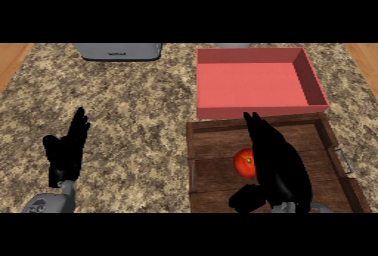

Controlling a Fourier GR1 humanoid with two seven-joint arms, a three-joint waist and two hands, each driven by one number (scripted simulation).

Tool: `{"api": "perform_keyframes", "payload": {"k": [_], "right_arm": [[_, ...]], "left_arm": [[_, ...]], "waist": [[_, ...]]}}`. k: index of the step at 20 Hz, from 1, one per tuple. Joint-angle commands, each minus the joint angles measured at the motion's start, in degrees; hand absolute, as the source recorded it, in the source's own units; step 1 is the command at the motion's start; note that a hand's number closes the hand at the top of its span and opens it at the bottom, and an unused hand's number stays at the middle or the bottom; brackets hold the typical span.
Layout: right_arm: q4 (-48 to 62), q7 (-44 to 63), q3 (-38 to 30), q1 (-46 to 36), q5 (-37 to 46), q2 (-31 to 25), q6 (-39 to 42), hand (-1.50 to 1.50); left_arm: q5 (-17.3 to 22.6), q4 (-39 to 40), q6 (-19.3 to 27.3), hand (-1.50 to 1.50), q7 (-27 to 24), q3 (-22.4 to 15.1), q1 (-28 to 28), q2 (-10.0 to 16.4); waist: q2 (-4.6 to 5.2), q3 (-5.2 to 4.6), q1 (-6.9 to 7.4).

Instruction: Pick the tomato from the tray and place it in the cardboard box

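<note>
A red tomato lies in the dark wooden tray at the lower right of the head view. My right hand hovers over the tray with straight fingers pointing away from me; it covers the tomato's right side, and its thumb sits below the tomato. Whether the hand touches the tomato I cannot tell. Just beyond the tray stands the box, red-pink and holding nothing. My left hand rests open at the lower left over the counter, fingers up.
A grey appliance stands at the counter's far edge, upper left. The speckled stone counter spreads between my left hand and the tray. Wooden strips show at both far corners.
</note>
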Motion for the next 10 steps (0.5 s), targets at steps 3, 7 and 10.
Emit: {"api": "perform_keyframes", "payload": {"k": [3,7,10], "right_arm": [[4.99,8.05,-3.58,-1.19,1.6,3.04,3.84,-1.5],[5.93,10.05,-3.92,-2.27,3.33,4.98,7.19,-1.5],[8.76,8.79,-4.41,-3.3,5.15,6.41,7.68,-1.5]], "left_arm": [[0.05,4.16,-0.53,0.0,0.61,1.93,-4.55,0.32],[-0.92,-0.34,0.35,0.0,-0.38,-0.86,0.99,-2.26],[-0.85,2.03,-0.08,0.0,-0.28,0.89,-1.55,-1.16]], "waist": [[0.22,0.02,-0.41],[-0.01,0.03,0.18],[0.1,0.03,-0.01]]}}
